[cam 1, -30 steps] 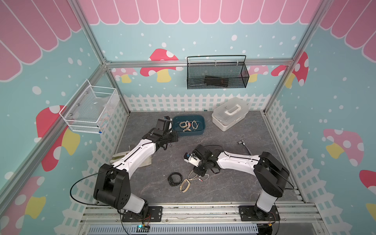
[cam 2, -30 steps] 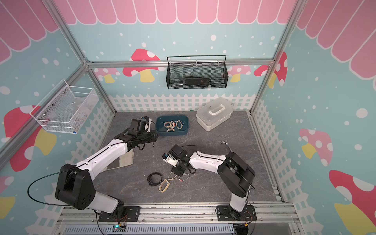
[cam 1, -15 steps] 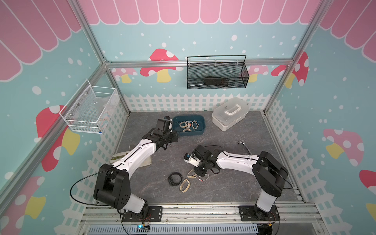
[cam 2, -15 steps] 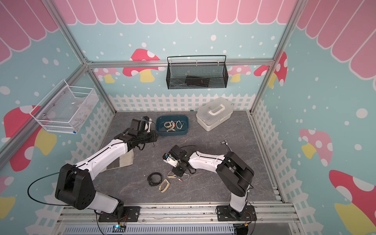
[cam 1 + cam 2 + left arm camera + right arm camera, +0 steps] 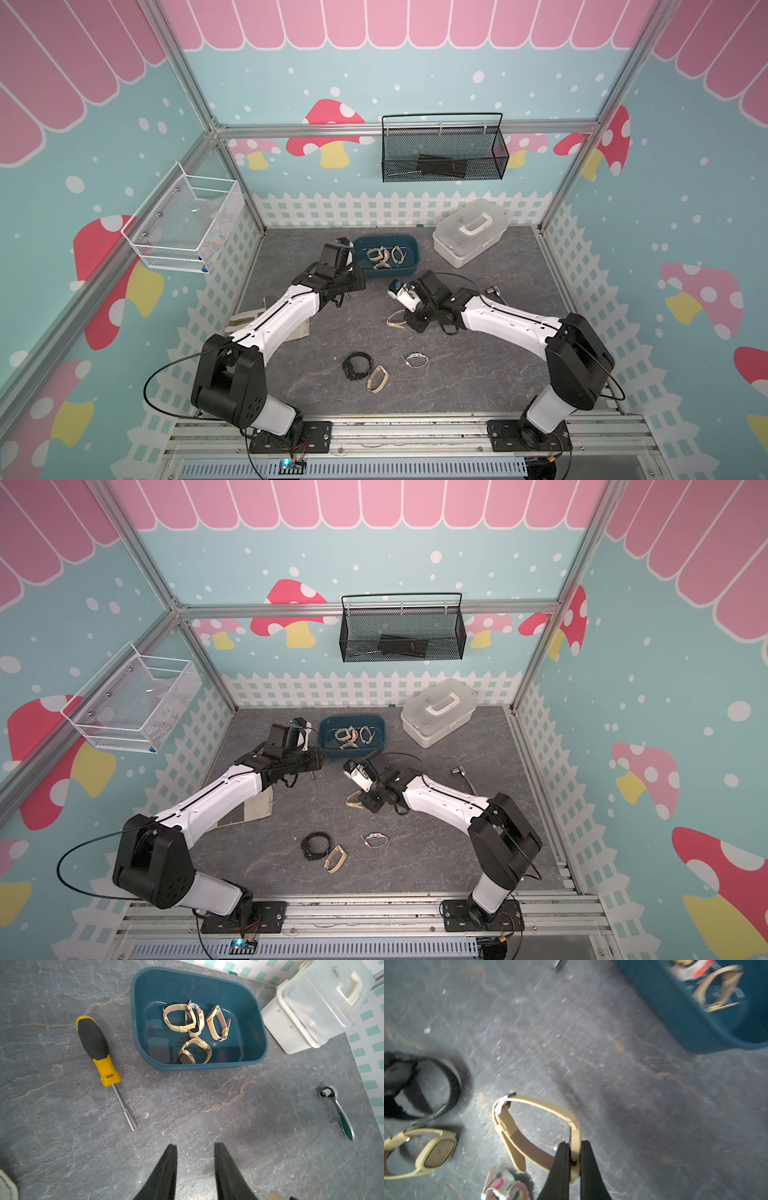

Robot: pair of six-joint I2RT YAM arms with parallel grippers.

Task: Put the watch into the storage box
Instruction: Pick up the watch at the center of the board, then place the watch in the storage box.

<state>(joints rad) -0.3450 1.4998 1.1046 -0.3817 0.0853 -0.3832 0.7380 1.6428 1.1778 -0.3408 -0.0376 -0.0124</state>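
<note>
On the desk, near middle: right gripper (image 5: 572, 1162), jaws pinched on the case of a beige square-faced strap watch (image 5: 542, 1126); it seems lifted clear of the grey stone-look desk (image 5: 478, 374), though the blur leaves that unsure.
Storage box: dark teal-blue plastic bin with rounded corners (image 5: 255, 1022), at the back; four watches already lie inside.
Left gripper: (image 5: 195, 1159) jaws narrowly apart, empty, near the bin.
Left on desk: black strap watch (image 5: 356, 365), second beige watch (image 5: 377, 378), small silver bracelet watch (image 5: 415, 359).
Progress: roughly halfway by my count; held watch not yet carried to the bin.
Clutter: yellow-and-black screwdriver (image 5: 97, 1047) beside the bin.
</note>
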